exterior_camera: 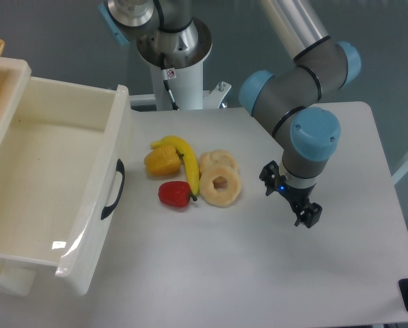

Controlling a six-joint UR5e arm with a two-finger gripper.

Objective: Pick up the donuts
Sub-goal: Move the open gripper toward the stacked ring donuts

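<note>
Pincer hanging low over the worktop, well clear of the food, nothing between the fingers. Jaw state hard to call from this angle: dark fingers bunched and foreshortened, so cannot tell whether spread or closed. Blue joint cap on the wrist just above it.

Over to the pincer's left, near but not touching: the donuts, two pale rings lying flat, the front one overlapping the back one and hiding part of it. Pressed right against their far side, a banana; beyond that an orange-yellow pepper, and a red pepper tucked at the banana's tip. Further left again, a big white open drawer with a black handle.

Task judged not yet started on the grasp: both rings resting on the worktop, arm off to one side.

Risks from here, all down to crowding. Overlapping rings: a finger landing on the seam likely to pinch both or flip the top one. Banana hard up against the rings: a finger dropping on that side likely to shove it, and the peppers with it. Smooth rounded rims: a shallow grip apt to squirt the ring out sideways. One finger through the centre hole safer, but a slight miss means pressing down on solid ring and skidding it across the worktop.
</note>
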